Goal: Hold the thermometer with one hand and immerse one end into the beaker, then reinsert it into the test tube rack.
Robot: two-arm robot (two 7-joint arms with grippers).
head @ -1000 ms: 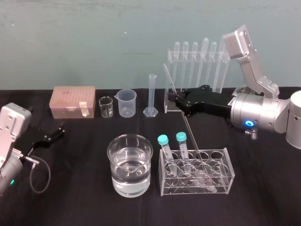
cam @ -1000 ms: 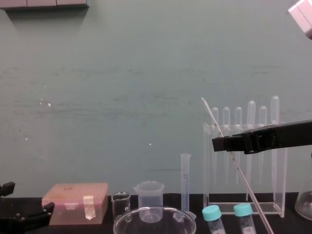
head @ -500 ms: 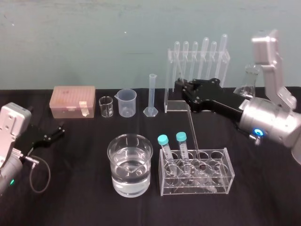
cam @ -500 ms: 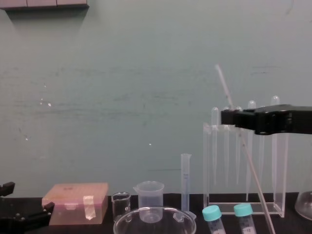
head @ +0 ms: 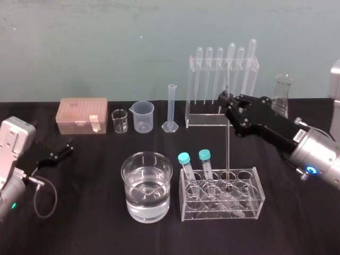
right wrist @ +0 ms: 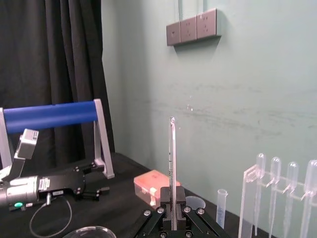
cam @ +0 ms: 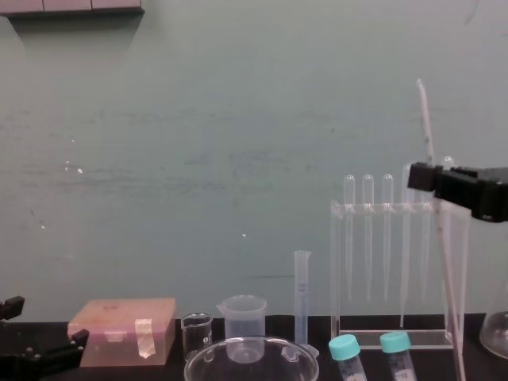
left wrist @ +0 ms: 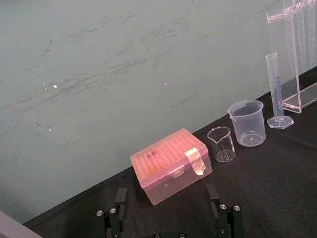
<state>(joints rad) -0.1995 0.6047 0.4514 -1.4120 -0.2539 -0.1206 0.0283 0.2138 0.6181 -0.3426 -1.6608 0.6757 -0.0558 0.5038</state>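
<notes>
Currently the R claw [head: 227, 102] is clamped shut on the thermometer [head: 228, 154], gripping its upper part w/ the top end sticking up above the fingers. The rod stands near upright, long axis vertical, and leans slightly in the chest view. Its lower end is down in the tube rack [head: 252, 197], just right of two capped tubes [head: 204, 159]. The beaker [head: 146, 202] sits just left of that rack, apart from the rod. The L claw [head: 68, 146] lies at the bench's [head: 79, 218] left side, fingers spread, empty.
</notes>
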